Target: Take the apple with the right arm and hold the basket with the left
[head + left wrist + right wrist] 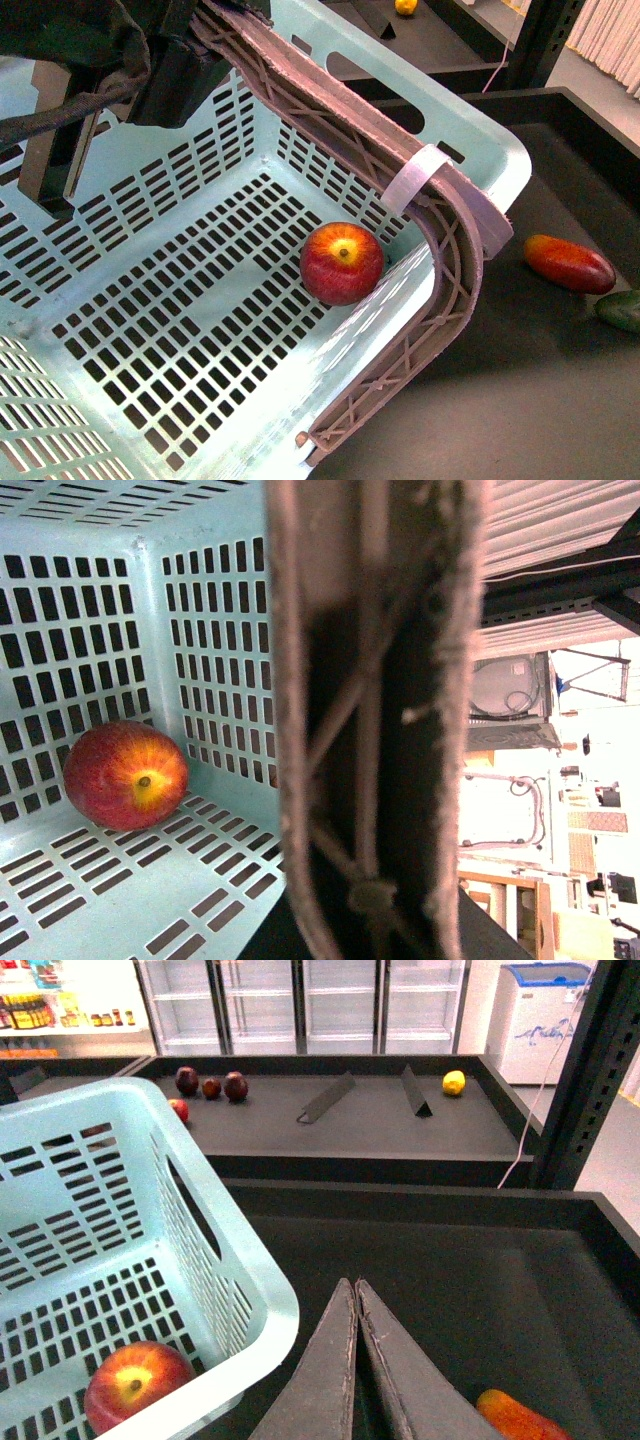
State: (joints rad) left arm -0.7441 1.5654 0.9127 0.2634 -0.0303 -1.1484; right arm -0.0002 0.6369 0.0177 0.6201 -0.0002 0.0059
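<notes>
The red apple with its yellow blush lies on the slotted floor of the turquoise basket, near the right-hand wall; it also shows in the left wrist view and the right wrist view. The grey-brown ribbed handle arcs over the basket. My left arm reaches in at the upper left, its gripper shut on that handle; the fingers themselves are hidden. My right gripper hangs shut and empty above the dark shelf, just outside the basket's corner.
An elongated red-orange fruit and a green one lie on the dark shelf right of the basket. On the far shelf sit dark maroon fruits, a yellow fruit and two black dividers. A black post stands at right.
</notes>
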